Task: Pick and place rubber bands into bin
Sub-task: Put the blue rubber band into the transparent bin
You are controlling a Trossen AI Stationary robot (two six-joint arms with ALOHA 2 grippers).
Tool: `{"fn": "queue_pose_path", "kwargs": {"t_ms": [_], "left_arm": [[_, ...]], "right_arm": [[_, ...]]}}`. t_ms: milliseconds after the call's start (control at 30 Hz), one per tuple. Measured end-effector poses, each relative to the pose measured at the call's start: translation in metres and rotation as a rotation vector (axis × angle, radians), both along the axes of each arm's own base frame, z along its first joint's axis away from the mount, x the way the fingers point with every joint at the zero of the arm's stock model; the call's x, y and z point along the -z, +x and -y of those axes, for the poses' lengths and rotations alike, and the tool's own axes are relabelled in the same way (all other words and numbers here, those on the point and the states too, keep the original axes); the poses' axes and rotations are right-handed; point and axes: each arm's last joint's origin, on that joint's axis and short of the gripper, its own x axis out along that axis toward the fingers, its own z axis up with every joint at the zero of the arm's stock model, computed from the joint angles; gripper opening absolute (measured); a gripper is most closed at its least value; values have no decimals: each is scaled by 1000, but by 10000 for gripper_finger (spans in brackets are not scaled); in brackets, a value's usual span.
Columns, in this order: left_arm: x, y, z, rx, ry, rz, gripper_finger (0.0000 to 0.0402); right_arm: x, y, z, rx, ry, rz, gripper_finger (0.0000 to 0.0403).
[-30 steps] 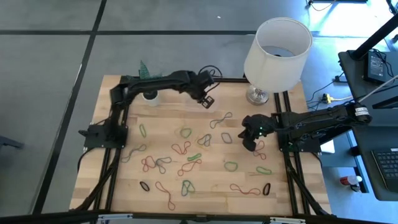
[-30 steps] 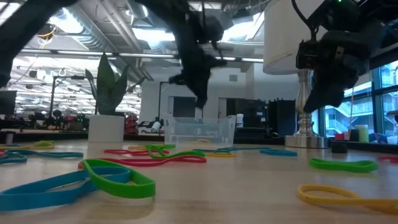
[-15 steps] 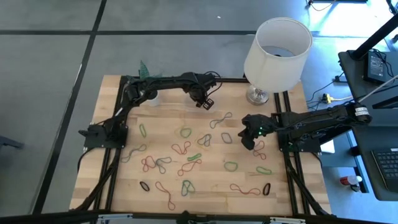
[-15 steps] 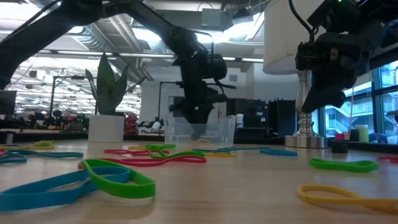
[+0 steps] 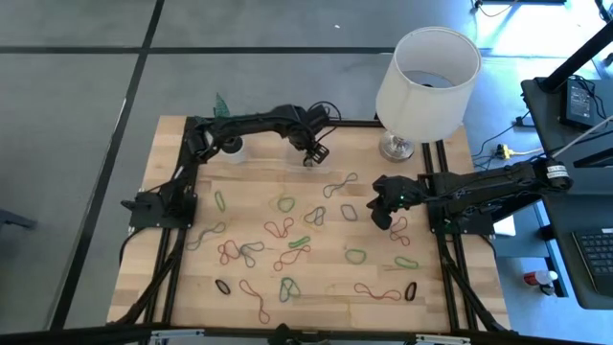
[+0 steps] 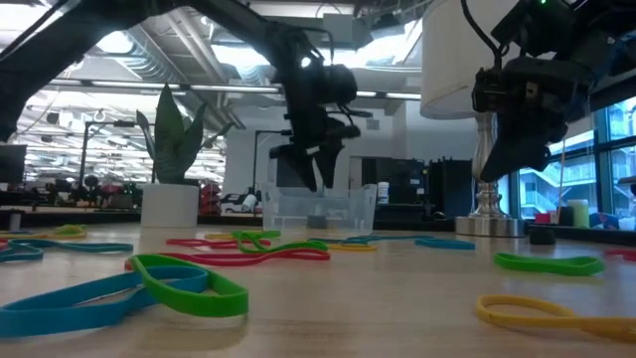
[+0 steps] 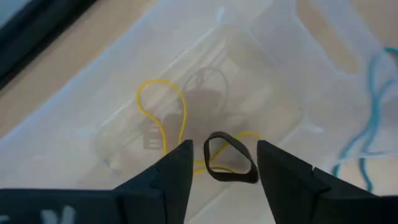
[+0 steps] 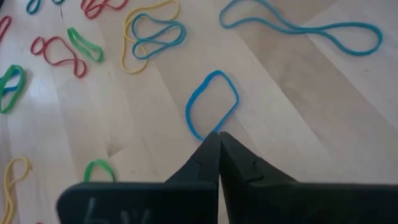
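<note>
My left gripper [image 5: 311,153] hangs open over the clear bin [image 6: 318,209] at the table's far side, its fingers pointing down into it. A black rubber band [image 7: 230,158] lies on the bin's floor between the fingertips, apart from them, beside a yellow band [image 7: 163,112]. Many coloured rubber bands [image 5: 287,230] lie flat across the wooden table. My right gripper [image 5: 381,218] is shut, toward the table's right side. It hovers well above the table, to the right of a blue band [image 8: 211,102], and holds nothing.
A lamp with a white shade [image 5: 426,81] stands on its metal base [image 5: 396,147] at the far right corner. A white plant pot [image 6: 169,204] sits at the far left, beside the bin. Black frame rails [image 5: 182,240] run along the table's edges.
My left gripper has come down toward the bin and opened over it. My right gripper has kept still.
</note>
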Motion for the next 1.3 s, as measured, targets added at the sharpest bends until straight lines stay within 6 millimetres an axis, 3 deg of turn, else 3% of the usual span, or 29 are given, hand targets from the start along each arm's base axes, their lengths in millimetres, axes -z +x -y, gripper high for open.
{"fn": "queue_pose_path", "kwargs": {"t_ms": [233,400,567,767,933,1067,1300], "left_arm": [[-49,-7,18,39,69,116,139],[-82,-7,56,141,191,147,84],[-96,1,108,295,233,167,10],[-75,6,172,549,161,130,2],[-47,-6,205,639,162,146,1],[-39,-35,216,644,177,253,1],[-32,-111,214,625,205,370,1]], "right_arm": [[0,0,0,-13,-12,-1,7],[0,0,-2,-23,-13,-2,7],[0,0,-2,-25,-14,-1,7],[0,0,-2,-23,-11,4,7],[-2,1,-4,-3,-4,16,3],[-11,4,-10,30,-49,41,2],[-35,27,-22,70,-78,53,1]]}}
